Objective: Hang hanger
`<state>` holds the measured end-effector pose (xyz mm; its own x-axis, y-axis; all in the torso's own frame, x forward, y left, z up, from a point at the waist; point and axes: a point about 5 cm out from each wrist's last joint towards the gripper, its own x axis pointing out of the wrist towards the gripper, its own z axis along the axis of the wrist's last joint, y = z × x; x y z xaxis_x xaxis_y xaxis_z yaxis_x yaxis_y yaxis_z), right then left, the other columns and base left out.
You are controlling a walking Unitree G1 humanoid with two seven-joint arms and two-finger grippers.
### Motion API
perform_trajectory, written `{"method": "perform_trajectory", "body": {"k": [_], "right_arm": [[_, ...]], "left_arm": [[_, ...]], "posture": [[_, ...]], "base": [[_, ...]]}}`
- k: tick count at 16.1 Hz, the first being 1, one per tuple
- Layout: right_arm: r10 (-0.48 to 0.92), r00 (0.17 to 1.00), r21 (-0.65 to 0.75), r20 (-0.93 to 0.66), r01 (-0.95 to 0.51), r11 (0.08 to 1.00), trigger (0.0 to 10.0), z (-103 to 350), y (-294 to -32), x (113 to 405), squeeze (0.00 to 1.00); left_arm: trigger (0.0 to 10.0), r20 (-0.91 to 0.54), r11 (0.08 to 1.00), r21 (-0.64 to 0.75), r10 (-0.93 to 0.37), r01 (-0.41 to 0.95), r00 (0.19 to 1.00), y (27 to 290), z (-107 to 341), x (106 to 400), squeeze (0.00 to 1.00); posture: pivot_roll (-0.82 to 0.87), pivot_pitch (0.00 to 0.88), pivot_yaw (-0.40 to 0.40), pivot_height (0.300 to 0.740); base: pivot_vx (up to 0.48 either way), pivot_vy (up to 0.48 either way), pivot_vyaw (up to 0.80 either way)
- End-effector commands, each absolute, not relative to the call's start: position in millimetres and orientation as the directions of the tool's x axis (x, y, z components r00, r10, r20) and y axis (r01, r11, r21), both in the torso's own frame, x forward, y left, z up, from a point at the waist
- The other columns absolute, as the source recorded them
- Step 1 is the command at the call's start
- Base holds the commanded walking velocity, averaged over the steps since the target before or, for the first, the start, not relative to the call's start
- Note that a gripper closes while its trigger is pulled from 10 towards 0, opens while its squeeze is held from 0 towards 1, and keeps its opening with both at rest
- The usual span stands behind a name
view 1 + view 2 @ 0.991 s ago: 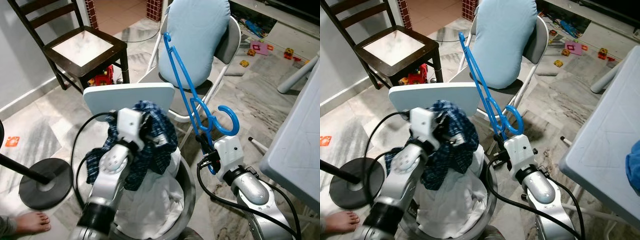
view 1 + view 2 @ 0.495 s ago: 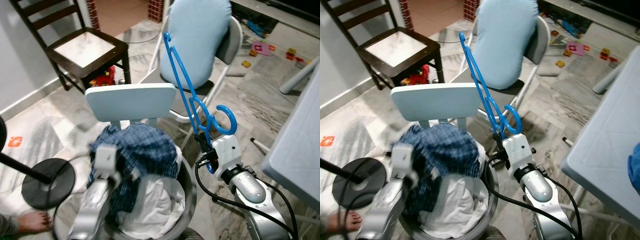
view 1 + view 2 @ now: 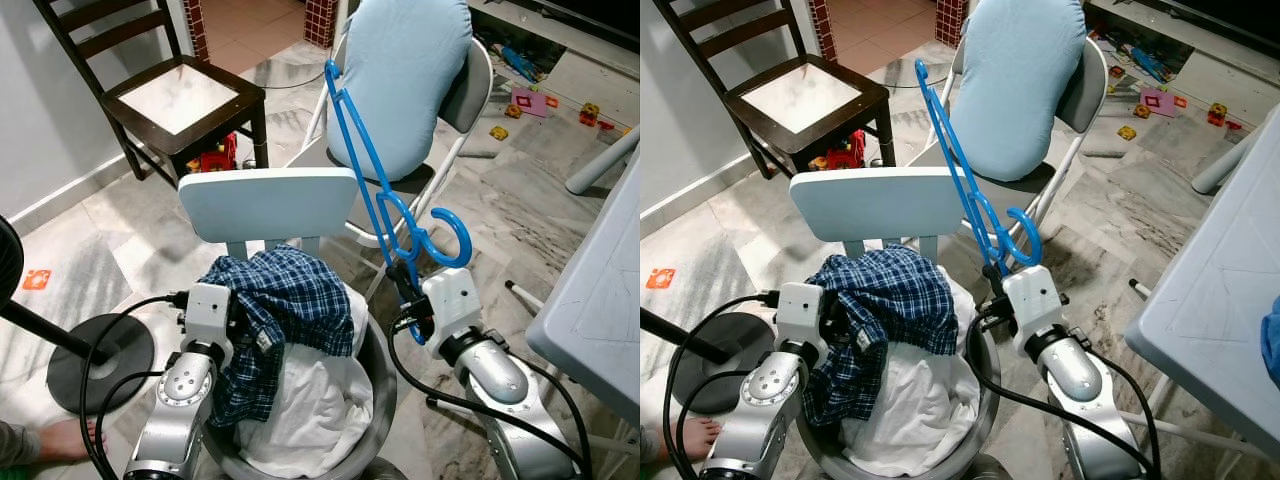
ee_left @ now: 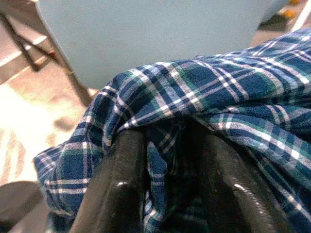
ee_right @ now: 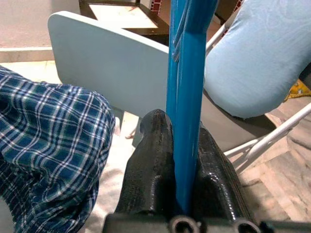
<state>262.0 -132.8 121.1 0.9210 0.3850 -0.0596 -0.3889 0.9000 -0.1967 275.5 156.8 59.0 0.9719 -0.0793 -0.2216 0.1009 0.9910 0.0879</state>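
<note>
1. Blue hanger (image 3: 375, 190): a thin plastic frame, held upright above the right gripper (image 3: 408, 283) with its hook (image 3: 448, 238) low, near the gripper, and its long arms slanting up across the blue cushion (image 3: 405, 80) on the folding chair (image 3: 1080, 95).
2. Right gripper: fingers (image 5: 155, 160) were clamped on the lower end of the hanger's frame, seen close in the right wrist view.
3. Left gripper (image 4: 165, 160): fingers were pinched into the plaid shirt (image 3: 285, 300), which lay heaped over white laundry (image 3: 915, 400) in the grey basket (image 3: 375, 360).
4. White chair back (image 3: 265, 205): stood just behind the basket.
5. Handling, judged: the hanger looked light, fairly stiff and smooth, so apt to swivel in a narrow grip; best taken at the neck below the hook. The shirt was soft and limp.
</note>
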Motion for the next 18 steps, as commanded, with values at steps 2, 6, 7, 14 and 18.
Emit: {"method": "perform_trajectory", "body": {"k": [2, 6, 7, 14, 18], "right_arm": [[0.395, 0.917, -0.200, -0.058, -0.398, 0.895, 10.0, 120, -132, 262, 0.00], [0.399, 0.916, -0.194, -0.054, -0.401, 0.895, 10.0, 120, -130, 263, 0.00], [0.400, 0.915, -0.193, -0.053, -0.402, 0.895, 10.0, 120, -129, 264, 0.00], [0.397, 0.916, -0.190, -0.051, -0.399, 0.897, 10.0, 119, -128, 265, 0.00], [0.391, 0.919, -0.189, -0.049, -0.393, 0.900, 10.0, 119, -126, 265, 0.00]], "left_arm": [[10.0, -0.223, 0.975, 0.219, 0.020, 0.031, 0.975, 171, 63, 278, 1.00], [10.0, -0.139, 0.935, 0.345, 0.136, -0.081, 0.981, 195, 75, 285, 1.00], [10.0, -0.151, 0.946, 0.314, 0.134, -0.081, 0.979, 194, 75, 286, 1.00], [10.0, -0.139, 0.968, 0.237, -0.050, 0.082, 0.989, 160, 79, 301, 1.00], [10.0, -0.042, 0.948, 0.284, -0.140, 0.146, 0.989, 136, 102, 315, 1.00]], "posture": [[-0.09, 0.175, -0.075, 0.740], [-0.08, 0.179, -0.077, 0.740], [-0.08, 0.180, -0.078, 0.740], [-0.08, 0.178, -0.069, 0.740], [-0.08, 0.178, -0.061, 0.740]], "base": [[0.000, 0.000, 0.00], [0.000, 0.000, 0.00], [0.000, 0.000, 0.00], [0.000, 0.000, 0.00], [0.000, 0.000, 0.00]]}}
